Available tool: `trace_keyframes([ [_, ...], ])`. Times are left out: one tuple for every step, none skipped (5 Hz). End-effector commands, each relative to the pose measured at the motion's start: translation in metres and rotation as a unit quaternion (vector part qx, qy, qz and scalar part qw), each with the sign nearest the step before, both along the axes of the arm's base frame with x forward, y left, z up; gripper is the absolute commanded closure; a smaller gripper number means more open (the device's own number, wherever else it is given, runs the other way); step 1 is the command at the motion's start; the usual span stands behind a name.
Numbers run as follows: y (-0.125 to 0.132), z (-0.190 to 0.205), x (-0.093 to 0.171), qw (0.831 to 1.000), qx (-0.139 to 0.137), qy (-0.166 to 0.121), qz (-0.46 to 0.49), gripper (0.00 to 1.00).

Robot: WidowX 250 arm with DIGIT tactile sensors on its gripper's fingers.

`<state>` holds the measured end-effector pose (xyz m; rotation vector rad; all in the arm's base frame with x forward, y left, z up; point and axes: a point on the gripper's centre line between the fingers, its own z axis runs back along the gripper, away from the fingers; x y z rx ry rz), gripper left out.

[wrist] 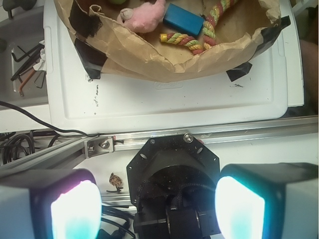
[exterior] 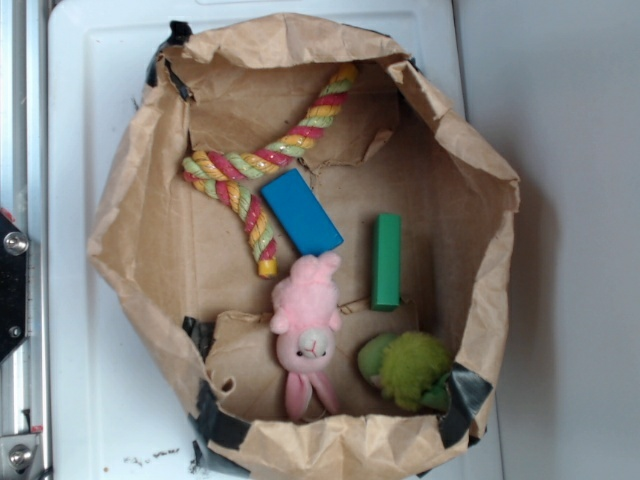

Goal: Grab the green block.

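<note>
Your gripper (wrist: 158, 204) hangs wide open and empty, so pinch the green block (exterior: 386, 261), right of the blue block (exterior: 301, 211), across its narrow, likely slick, rigid faces.

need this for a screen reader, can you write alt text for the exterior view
Top-down view of an open brown paper bag on a white surface, holding a slim green block lying beside a wider blue block. Also inside are a striped rope toy, a pink plush bunny and a fuzzy yellow-green plush; no gripper is in view.
</note>
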<state>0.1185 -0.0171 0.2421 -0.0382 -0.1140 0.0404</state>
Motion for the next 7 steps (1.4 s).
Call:
trace_keyframes([
  [0.0, 0.0, 0.0, 1.0, 0.0, 0.0, 0.0, 0.0],
  [0.0, -0.008, 0.035, 1.0, 0.0, -0.01, 0.012, 0.0],
  [0.003, -0.01, 0.06, 1.0, 0.002, -0.024, 0.017, 0.0],
  [0.005, -0.013, 0.082, 0.999, 0.005, -0.032, -0.001, 0.0],
  [0.009, -0.019, 0.106, 0.997, 0.028, -0.056, -0.051, 0.0],
  [0.016, -0.02, 0.128, 0.99, 0.034, -0.068, -0.121, 0.0],
  [0.018, -0.025, 0.146, 0.977, 0.064, -0.062, -0.193, 0.0],
])
